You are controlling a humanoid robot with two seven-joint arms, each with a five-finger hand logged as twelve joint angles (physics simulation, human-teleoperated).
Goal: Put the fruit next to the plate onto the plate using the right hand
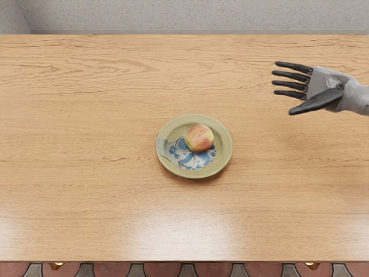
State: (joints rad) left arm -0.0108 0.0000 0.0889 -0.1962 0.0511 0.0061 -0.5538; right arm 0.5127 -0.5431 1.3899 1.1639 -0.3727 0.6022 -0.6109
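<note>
A red-and-yellow apple [199, 137] lies on the olive-rimmed plate [225, 151] with a blue pattern, near the middle of the wooden table. My right hand [293, 86] hovers to the upper right of the plate, well apart from it. Its dark fingers [291, 75] are spread straight out toward the left and hold nothing. The right arm enters from the right edge. The left arm does not show.
The wooden table [86, 115] fills the view, with its front edge near the bottom and a grey wall along the far edge. Tiled floor shows below the front edge.
</note>
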